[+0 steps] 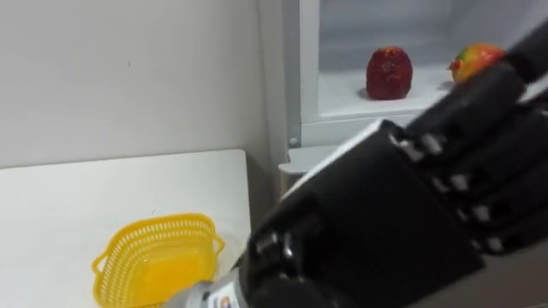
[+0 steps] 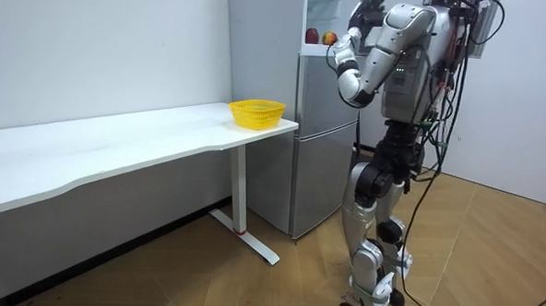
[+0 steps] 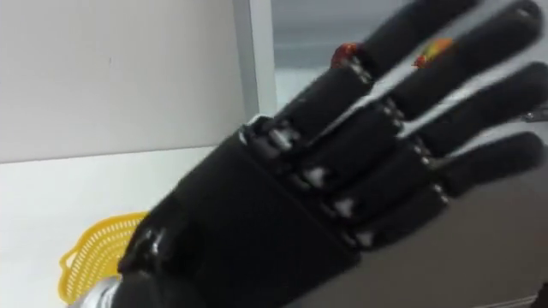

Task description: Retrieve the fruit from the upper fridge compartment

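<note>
two fruits sit on the white shelf [image 1: 355, 104] of the open upper fridge [image 1: 308, 68], both beyond the fingertips of the left hand [image 3: 257, 197] and not touched by it. the red fruit [image 1: 390, 73] stands upright, long axis vertical, taller than wide, with a dull, finely bumpy skin. the yellow-and-red fruit [image 1: 476, 58] lies smoother and rounder, its long axis slanting up towards the right; a finger covers its far end. the hand is raised close before the head, back of the palm showing, its glossy black fingers straight and slightly spread, aimed up and right at the shelf, holding nothing. below and left of the wrist a yellow plastic basket [image 1: 158, 257] with open lattice walls and a wavy rim sits on the smooth white table [image 1: 68, 197].
</note>
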Available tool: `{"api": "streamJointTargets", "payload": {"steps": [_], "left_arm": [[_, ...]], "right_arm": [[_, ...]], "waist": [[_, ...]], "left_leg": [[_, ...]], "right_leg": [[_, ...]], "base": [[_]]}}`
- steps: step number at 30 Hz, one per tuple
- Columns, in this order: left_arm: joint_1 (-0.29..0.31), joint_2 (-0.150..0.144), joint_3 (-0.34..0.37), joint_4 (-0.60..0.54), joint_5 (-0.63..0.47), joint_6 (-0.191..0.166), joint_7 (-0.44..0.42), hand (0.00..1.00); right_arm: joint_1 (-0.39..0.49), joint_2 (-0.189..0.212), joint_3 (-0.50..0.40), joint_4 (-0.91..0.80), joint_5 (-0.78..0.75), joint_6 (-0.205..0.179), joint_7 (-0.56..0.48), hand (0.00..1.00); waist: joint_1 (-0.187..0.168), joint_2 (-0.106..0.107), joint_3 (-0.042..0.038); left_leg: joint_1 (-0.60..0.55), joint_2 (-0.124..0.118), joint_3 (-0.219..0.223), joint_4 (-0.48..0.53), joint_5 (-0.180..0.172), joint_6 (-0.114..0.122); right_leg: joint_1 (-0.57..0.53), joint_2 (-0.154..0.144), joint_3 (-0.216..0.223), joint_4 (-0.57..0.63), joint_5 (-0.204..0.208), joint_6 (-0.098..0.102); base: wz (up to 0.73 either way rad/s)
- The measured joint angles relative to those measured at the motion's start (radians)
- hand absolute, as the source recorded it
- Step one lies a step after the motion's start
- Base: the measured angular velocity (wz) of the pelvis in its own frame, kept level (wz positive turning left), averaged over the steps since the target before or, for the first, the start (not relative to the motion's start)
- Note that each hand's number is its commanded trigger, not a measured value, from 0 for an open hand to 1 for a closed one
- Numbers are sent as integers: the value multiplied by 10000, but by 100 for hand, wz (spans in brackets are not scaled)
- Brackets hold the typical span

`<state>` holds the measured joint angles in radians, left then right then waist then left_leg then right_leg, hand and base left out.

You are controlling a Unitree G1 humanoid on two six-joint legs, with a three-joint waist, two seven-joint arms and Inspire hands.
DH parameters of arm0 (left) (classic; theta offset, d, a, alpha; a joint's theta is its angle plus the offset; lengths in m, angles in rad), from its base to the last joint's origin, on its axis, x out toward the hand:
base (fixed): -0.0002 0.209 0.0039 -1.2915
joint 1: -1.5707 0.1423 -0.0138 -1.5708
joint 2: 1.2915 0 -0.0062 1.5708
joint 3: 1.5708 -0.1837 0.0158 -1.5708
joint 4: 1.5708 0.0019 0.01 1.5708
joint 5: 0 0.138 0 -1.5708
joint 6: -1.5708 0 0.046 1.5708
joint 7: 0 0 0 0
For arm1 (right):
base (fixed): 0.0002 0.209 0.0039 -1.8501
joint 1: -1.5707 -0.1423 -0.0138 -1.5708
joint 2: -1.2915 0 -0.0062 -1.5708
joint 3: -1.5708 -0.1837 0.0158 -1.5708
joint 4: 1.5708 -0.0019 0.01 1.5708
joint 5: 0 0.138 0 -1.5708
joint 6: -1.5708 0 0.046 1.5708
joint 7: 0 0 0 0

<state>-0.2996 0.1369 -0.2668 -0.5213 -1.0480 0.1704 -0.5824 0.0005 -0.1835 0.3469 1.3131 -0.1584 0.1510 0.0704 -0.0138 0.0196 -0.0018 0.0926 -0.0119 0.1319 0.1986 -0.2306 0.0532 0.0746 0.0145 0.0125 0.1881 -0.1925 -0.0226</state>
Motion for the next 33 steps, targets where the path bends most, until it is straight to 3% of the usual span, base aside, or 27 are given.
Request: {"api": "streamJointTargets", "payload": {"steps": [4, 6, 9, 12, 18, 19, 21, 28, 29, 33], "left_arm": [[680, 215, 1867, -413, 1326, -226, 1026, 0], [1300, 403, 2830, -686, 2581, -601, 1876, 0], [1894, 410, 3902, -716, 3893, -682, 2930, 0], [2468, 403, 4865, -676, 4546, -889, 4014, 0], [3011, 402, 6420, -609, 4718, -1093, 5978, 0], [3262, 400, 6787, -461, 4751, -1292, 6297, 0], [3705, 397, 7427, -55, 5115, -1338, 6975, 0], [4302, 402, 8160, 503, 5769, -1472, 8652, 0], [4551, 407, 8156, 853, 5949, -1616, 8759, 0], [5235, 404, 8093, 2547, 6223, -1461, 8860, 0]], "right_arm": [[484, 3, -1098, 64, 31, -257, -176, 0], [822, 36, -1657, 81, -7, -373, -281, 0], [1218, 44, -2152, 73, 16, -494, -255, 0], [1352, 135, -2251, 64, 4, -506, -238, 0], [1440, 133, -3011, 61, 2, -496, -113, 0], [1471, 120, -3038, 53, 8, -493, -112, 0], [1644, 131, -3228, -52, 1, -515, -116, 0], [1845, 120, -3323, -323, -13, -465, -26, 0], [1825, 95, -3323, -345, -35, -433, -16, 0], [1883, 68, -3477, -584, -231, -386, 183, 0]], "waist": [[461, -20, 2], [537, -14, -3], [797, -11, -6], [881, 12, 13], [1073, 30, 62], [1086, 43, 63], [1209, 85, 75], [1333, 111, 112], [1361, 156, 93], [1258, 179, 71]], "left_leg": [[66, 23, 1, -5, 0, 0], [141, 4, -131, -8, 0, -2], [252, -4, -173, -2, -4, -8], [333, -7, -290, -13, -5, -10], [422, -12, -381, -149, -31, -44], [436, -13, -372, -171, -31, -44], [428, -16, -393, -157, -32, -45], [341, -36, -571, -98, -48, -54], [359, -44, -578, -114, -53, -52], [380, -53, -684, -97, -73, -69]], "right_leg": [[76, 27, -63, -10, 3, -11], [152, 20, -182, -67, -2, -19], [320, 13, -248, -193, -3, -15], [452, 16, -323, -169, 0, -14], [516, 25, -404, -171, -8, -16], [554, 26, -405, -179, -10, -16], [635, 23, -440, -195, -15, -20], [642, 1, -574, -197, -46, -16], [647, -1, -559, -180, -70, -13], [630, 11, -620, -171, -94, -41]], "base": [[3], [18], [8], [11], [3], [0], [0], [7], [-3], [5]]}}
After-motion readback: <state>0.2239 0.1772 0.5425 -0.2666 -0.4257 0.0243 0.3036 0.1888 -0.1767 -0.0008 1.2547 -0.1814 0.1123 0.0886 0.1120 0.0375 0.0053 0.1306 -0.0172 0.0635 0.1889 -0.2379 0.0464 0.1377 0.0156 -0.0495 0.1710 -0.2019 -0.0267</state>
